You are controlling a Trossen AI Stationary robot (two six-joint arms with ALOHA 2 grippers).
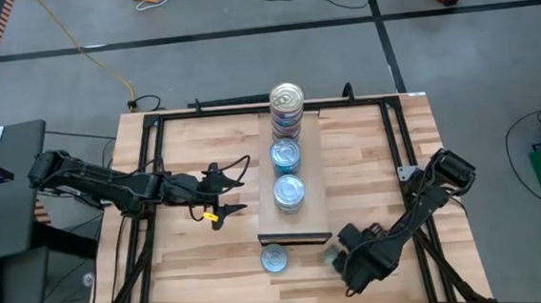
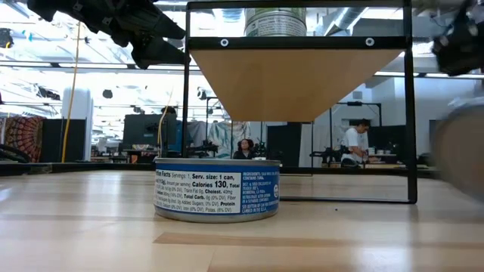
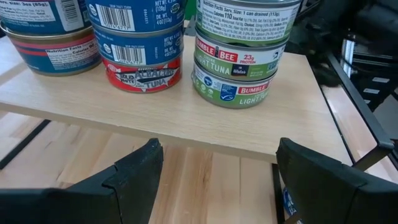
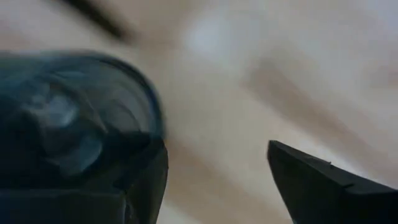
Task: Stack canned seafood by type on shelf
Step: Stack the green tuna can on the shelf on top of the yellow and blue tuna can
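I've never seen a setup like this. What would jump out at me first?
Probably the stacks of tuna cans lined up along the raised wooden shelf in the middle of the table. Next, one lone can on the tabletop just off the shelf's near end, and two dark arms: left gripper open beside the shelf, right gripper open near that lone can.

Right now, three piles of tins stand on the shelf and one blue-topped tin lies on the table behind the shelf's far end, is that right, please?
Not quite. The loose tin lies on the table off the shelf's near end, the dark-edged end close to the right arm, not behind the far end. The high view shows it. The three piles on the shelf are as you say.
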